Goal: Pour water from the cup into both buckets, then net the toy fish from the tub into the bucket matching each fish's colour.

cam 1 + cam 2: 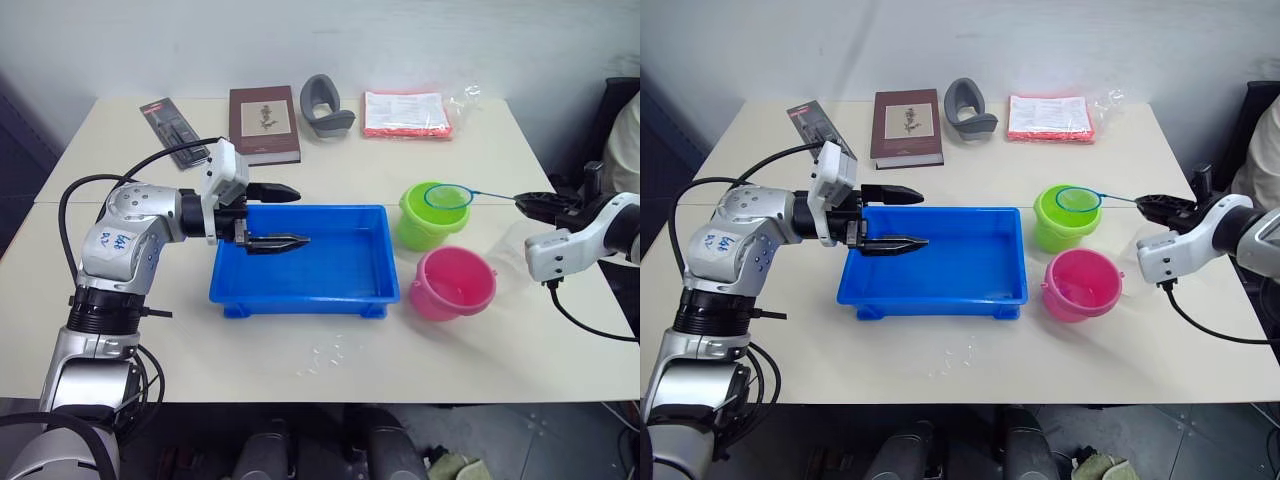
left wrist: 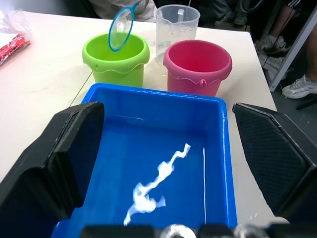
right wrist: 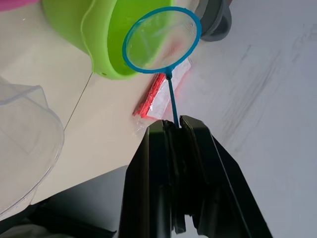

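Left gripper (image 1: pixel 285 215) hovering at the near-left end of the blue tub (image 1: pixel 345 270), jaws spread wide, one finger above the rim and one lower over the tub's inside, gripping nothing. Straight ahead of these jaws, seen along the left wrist view: the tub's wet blue floor with a bright glare streak, no toy fish discernible in it; beyond the far rim, the lime-green bucket (image 2: pixel 116 59) and the pink bucket (image 2: pixel 197 67) side by side, nearly touching, with the clear cup (image 2: pixel 177 27) standing behind them.

Right gripper (image 1: pixel 1152 206) out beyond the buckets, jaws pressed together on the thin handle of the net (image 1: pixel 1078 199). Handle running straight out from the jaw tips; blue-rimmed hoop at its far end, held just above the mouth of the green bucket, tilted, mesh looking empty. Cup (image 3: pixel 25 148) close beside these jaws, between them and the pink bucket.

Well beyond the tub on the worktop (image 1: pixel 330 365): a maroon book (image 1: pixel 264 123), a black flat packet (image 1: pixel 178 128), a grey curved holder (image 1: pixel 325 105), a red packet in clear wrapping (image 1: pixel 407 113). A few water drops on the worktop near the tub's front edge.
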`<state>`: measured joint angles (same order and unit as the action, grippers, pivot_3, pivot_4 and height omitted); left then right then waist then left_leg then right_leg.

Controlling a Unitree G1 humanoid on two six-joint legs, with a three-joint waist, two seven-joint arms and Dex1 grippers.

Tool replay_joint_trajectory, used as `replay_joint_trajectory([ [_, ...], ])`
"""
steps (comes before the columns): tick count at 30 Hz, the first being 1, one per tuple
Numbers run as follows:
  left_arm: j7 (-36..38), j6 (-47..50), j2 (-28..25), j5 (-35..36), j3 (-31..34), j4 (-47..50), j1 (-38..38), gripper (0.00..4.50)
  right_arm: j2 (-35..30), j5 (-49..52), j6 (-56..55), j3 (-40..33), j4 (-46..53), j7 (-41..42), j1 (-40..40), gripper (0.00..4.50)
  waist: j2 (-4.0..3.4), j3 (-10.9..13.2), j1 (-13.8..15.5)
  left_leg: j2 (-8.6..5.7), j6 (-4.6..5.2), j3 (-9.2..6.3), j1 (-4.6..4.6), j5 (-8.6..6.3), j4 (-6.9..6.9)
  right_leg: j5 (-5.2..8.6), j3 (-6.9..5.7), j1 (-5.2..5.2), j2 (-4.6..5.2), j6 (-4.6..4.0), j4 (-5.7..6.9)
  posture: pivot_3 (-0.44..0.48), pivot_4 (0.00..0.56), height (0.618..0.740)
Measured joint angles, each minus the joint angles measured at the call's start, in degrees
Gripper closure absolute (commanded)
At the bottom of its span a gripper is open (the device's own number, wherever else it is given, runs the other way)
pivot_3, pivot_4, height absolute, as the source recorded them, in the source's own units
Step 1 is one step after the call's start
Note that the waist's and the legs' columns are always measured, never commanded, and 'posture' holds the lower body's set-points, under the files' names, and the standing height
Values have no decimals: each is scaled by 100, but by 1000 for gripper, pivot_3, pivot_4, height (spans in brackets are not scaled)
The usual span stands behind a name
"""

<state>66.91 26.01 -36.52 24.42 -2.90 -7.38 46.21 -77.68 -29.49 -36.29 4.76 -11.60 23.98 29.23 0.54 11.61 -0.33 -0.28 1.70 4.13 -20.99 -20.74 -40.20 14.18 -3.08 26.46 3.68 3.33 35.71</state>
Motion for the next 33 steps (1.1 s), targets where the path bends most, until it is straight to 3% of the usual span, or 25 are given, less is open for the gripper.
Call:
replay_joint_trajectory([
  [2, 22, 29, 6, 7, -7, 11, 4, 25, 134, 460, 50, -36, -98, 318, 101, 4500, 0, 0, -5, 5, -2, 2, 4, 1, 0, 0, 3, -2, -6, 0, 4, 0, 150, 740],
  [6, 155, 956, -253, 730, 280, 696, -322, 25, 783, 3728, 1525, -263, 510, 2314, -535, 4500, 4, 0, 4, 13, -3, -5, 1, 2, 0, -1, 0, -1, -12, -2, 16, 0, 150, 740],
  [10, 435, 1705, -1306, 1346, 925, 1755, -1630, 25, 1111, 6671, 4294, -763, 1904, 2846, -1143, 4500, -13, 0, -38, 19, -3, -17, 6, 1, 0, 2, 1, -2, -2, -9, 22, 0, 150, 740],
  [14, 356, 1582, -1855, 1175, 1404, 2569, -3158, 25, 1354, 7983, 5735, -703, 2844, 3279, -1044, 4500, -5, 0, -15, 22, 2, -37, 91, -22, 13, 11, -7, -93, 1, -28, -20, 0, 150, 740],
  [19, 189, 1563, -2047, 1237, 2189, 3421, -4360, 25, 1715, 7680, 6297, 23, 2959, 3989, -843, 4500, -2, -3, 60, 8, 4, -50, 88, -33, 15, 19, -15, -91, 25, -41, -16, 0, 150, 740],
  [27, -134, 1516, -1991, 1320, 2690, 3900, -5337, 25, 2804, 5409, 5052, 1492, 2265, 4623, -735, 4500, 5, -7, 12, 4, 3, -47, 84, -32, 14, 19, -25, -88, 28, -41, -14, 0, 150, 740],
  [33, -296, 1602, -2039, 1420, 2778, 3908, -5350, 0, 3023, 4718, 4909, 1628, 1972, 4667, -762, 1934, 5, -7, 20, 4, 0, -53, 85, -30, 15, 21, -30, -88, 28, -44, -10, 0, 150, 740],
])
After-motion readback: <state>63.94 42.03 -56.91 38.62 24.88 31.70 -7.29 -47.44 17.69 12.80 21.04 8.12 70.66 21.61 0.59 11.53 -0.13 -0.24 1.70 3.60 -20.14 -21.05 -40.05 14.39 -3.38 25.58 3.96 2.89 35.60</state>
